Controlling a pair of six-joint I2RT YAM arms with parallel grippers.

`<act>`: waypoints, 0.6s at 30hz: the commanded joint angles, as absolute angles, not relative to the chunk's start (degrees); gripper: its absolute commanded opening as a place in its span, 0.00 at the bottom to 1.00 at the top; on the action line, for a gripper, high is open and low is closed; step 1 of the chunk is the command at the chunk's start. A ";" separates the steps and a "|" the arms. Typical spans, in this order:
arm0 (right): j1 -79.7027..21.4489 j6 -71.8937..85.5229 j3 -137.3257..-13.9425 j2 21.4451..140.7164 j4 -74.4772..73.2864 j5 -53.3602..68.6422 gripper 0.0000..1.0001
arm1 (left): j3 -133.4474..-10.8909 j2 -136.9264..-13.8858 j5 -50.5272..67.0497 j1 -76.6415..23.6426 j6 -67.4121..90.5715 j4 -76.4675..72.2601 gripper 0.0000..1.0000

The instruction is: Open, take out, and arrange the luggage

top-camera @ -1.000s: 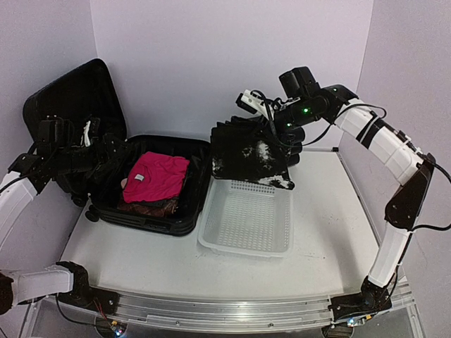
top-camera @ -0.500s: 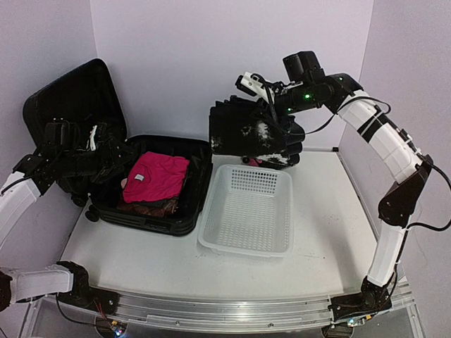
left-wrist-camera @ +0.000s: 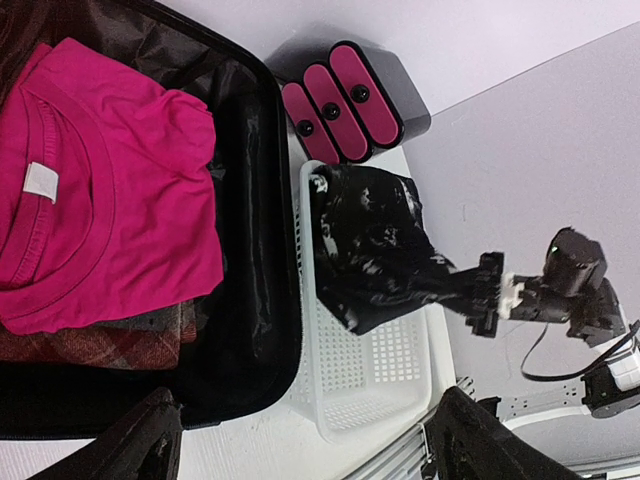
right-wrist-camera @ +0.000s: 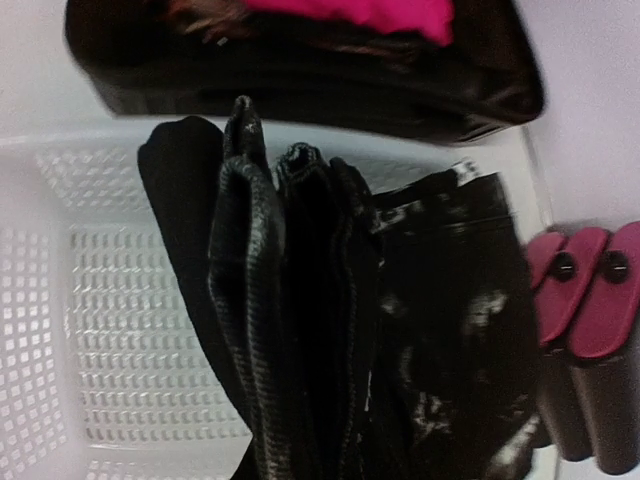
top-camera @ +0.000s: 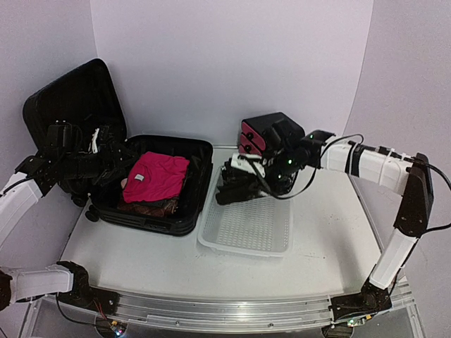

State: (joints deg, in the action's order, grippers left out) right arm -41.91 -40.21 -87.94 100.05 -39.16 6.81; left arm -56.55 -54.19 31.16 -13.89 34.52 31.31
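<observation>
1. The luggage (top-camera: pixel 151 221) sits at the left of the table, open, with its base flat and the opening facing up.
2. Its lid stands upright along the left side and leans toward the back-left corner. Small wheels show at the near-left corner. Foreshortening hides whether the long axis runs near-to-far or across.
3. Inside the base, a folded pink shirt (top-camera: pixel 156 176) lies on a plaid garment (top-camera: pixel 149 208).
4. A white mesh basket (top-camera: pixel 246 229) stands just beside the luggage's right wall.
5. The right gripper (left-wrist-camera: pixel 475 293) pinches a bunched black garment (top-camera: pixel 239 184) with white speckles, which hangs into the far end of the basket.
6. Behind the basket stands a black box with pink drawer fronts (top-camera: pixel 262 130), close to the right arm.
7. The left gripper (left-wrist-camera: pixel 308 420) hovers over the luggage's left side with its fingers spread wide, gripping nothing.
</observation>
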 commanded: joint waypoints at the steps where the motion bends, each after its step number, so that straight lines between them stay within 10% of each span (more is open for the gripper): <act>1: -43.28 -36.65 -77.93 95.25 -25.55 6.96 0.00 | -55.91 -54.93 32.83 -14.51 33.73 28.53 0.87; 18: -45.89 -17.41 -63.12 90.37 -4.97 6.08 0.00 | -48.84 -59.11 22.96 -30.61 38.27 21.37 0.80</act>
